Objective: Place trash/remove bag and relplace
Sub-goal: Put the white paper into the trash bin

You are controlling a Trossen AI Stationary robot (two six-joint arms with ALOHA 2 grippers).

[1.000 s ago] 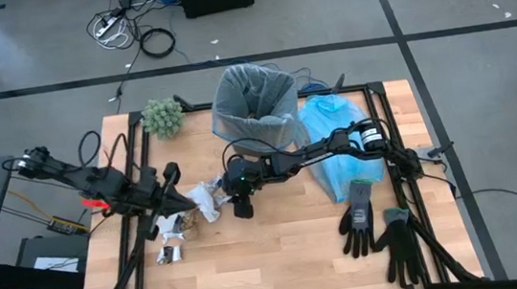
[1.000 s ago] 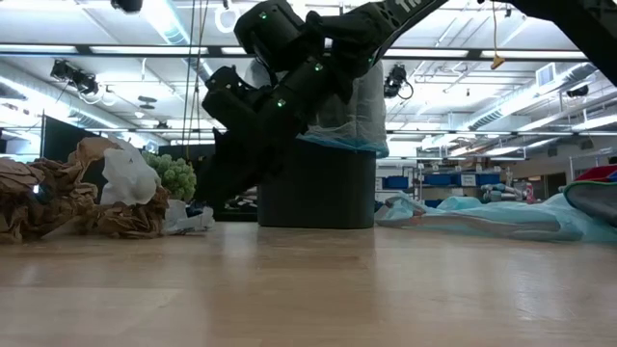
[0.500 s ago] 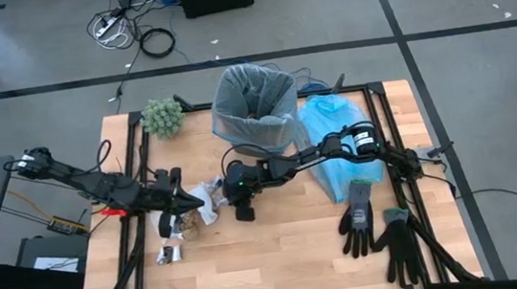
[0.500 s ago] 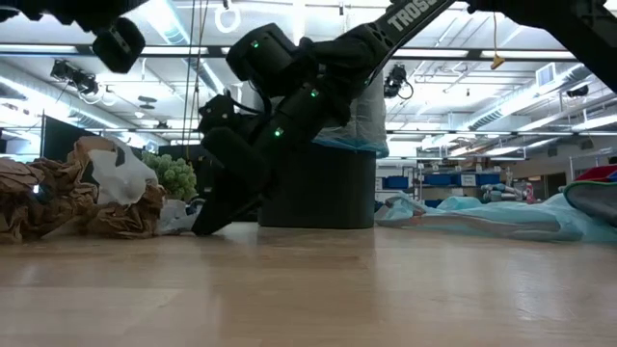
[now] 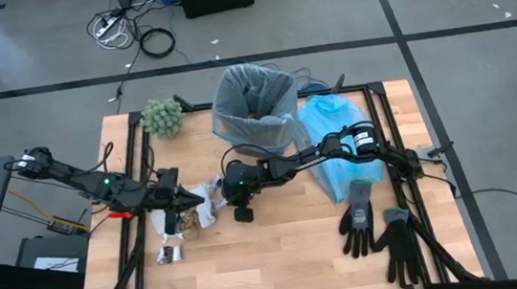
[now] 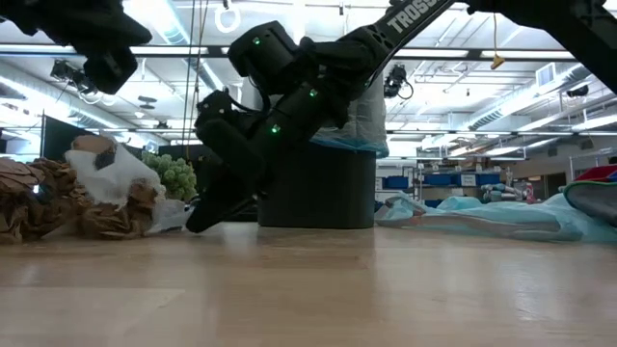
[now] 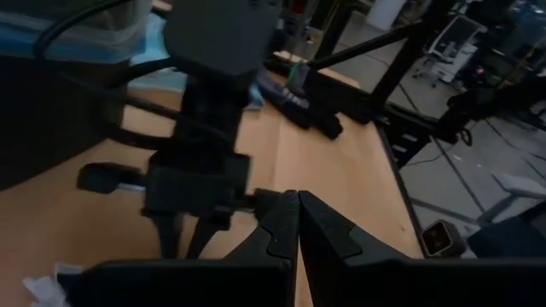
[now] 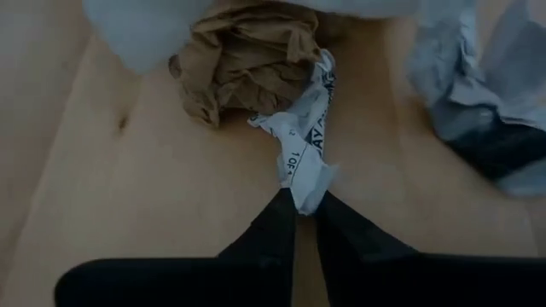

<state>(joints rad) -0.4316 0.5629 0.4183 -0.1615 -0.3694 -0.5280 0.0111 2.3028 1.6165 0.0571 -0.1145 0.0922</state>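
2 dark arms meet over the litter heap on the wooden table (image 5: 289,247): the right gripper (image 8: 304,203) pinches a printed white wrapper (image 8: 305,145) beside crumpled brown paper (image 8: 247,68). The left gripper (image 7: 298,223), fingers pressed together and empty, hovers over the same heap. Behind them stands the black bin (image 6: 318,185), the grey-white bag (image 5: 254,102) still lining it.

wooden table (image 5: 289,247) inside black frame. green fuzzy clump (image 5: 162,117) at table's 10 o'clock corner. black bin (image 5: 256,141) at 12 o'clock edge, light-blue plastic bag (image 5: 333,122) just beside it toward 2 o'clock. pair of black gloves (image 5: 375,228) at 4 o'clock. cables (image 5: 136,27) on floor beyond.
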